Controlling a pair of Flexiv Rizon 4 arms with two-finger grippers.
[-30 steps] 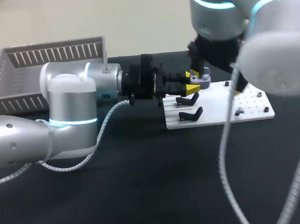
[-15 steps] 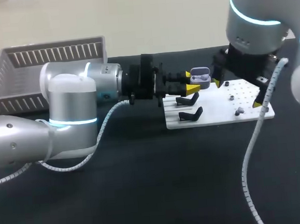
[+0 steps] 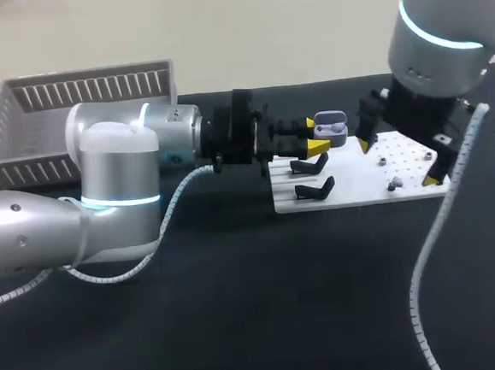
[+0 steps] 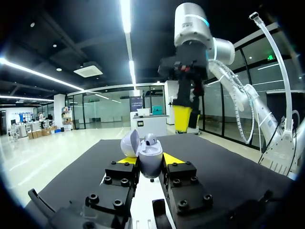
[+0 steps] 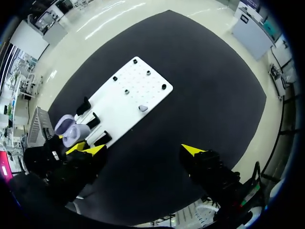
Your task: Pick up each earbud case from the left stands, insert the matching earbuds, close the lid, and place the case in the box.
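A lavender earbud case [image 3: 330, 130] with its lid up sits between the yellow tips of my left gripper [image 3: 316, 140], which is shut on it above the white board's [image 3: 360, 195] left end. In the left wrist view the case [image 4: 151, 161] holds an earbud [image 4: 151, 140] and its lid [image 4: 129, 143] leans to one side. My right gripper [image 3: 399, 162] hangs open and empty over the board's right part. In the right wrist view its wide-spread tips [image 5: 142, 150] frame the board [image 5: 114, 106], where a loose pale earbud [image 5: 143, 109] lies, and the case [image 5: 70, 129] is off to one side.
Two black stands [image 3: 313, 176] sit on the board's left end below the held case. A grey slatted basket [image 3: 43, 98] stands at the table's back left corner. Small black pegs [image 5: 127, 90] dot the board. The mat in front of the board is bare.
My right arm has pulled away from above the case and swung right, now over the board's right part. The left arm has kept still with the case.
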